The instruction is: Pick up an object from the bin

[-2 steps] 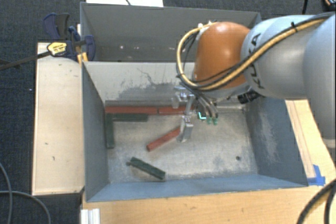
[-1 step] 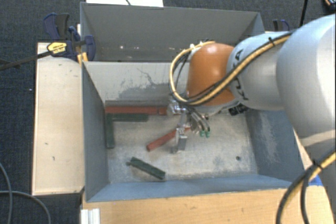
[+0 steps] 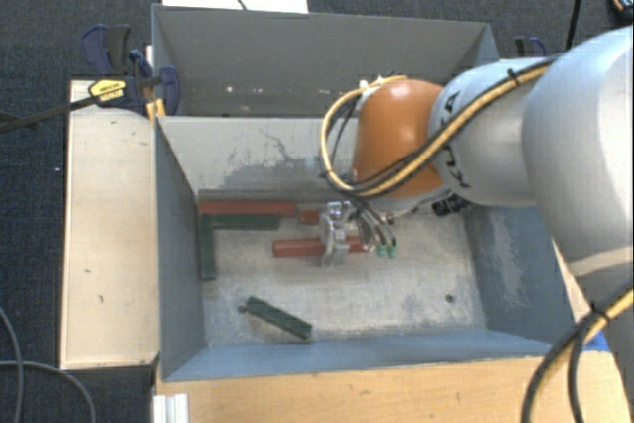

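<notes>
Right beneath fingers (image 3: 338,243), short red bar (image 3: 295,249)

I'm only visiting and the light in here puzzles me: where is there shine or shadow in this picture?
Camera view: small bright glints dot the back wall of the grey metal bin. Camera view: the orange rounded wrist cover has a pale sheen on its top. Camera view: a darker patch, shadow or scuffing, lies behind the long red-brown bar.
</notes>
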Available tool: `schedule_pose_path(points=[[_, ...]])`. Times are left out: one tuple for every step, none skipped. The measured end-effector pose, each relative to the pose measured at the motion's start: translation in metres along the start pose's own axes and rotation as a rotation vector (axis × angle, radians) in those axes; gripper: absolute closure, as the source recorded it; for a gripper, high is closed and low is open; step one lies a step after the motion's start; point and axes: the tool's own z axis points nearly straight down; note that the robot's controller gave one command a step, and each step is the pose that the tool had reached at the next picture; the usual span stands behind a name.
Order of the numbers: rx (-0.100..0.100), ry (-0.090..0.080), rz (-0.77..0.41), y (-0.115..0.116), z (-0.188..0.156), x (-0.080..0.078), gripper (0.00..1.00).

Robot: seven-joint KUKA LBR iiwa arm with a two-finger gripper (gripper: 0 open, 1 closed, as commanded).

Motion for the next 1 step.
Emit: schedule_pose_path(points=[[0.000, -0.007, -0.091, 0.0110, -0.1702, 0.0171, 1.00]])
